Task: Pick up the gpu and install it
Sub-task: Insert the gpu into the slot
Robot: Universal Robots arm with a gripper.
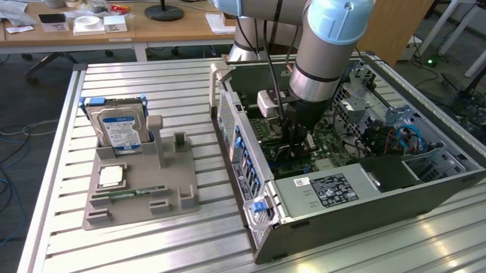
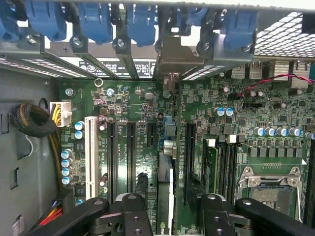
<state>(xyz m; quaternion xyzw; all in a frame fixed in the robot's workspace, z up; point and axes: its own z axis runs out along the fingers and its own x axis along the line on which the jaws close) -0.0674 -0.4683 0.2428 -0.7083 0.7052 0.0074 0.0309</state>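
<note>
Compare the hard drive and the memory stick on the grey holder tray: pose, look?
Pose: the hard drive stands upright on edge in its slot, while the memory stick lies low and flat along the tray's front part.
Look: the hard drive is a boxy silver block with a blue-white label; the memory stick is a slim green strip.
Both sit on the grey holder tray, outside the computer case.

No text is legible on the hard drive [image 1: 120, 129] label or power supply [image 1: 334, 190] sticker.
</note>
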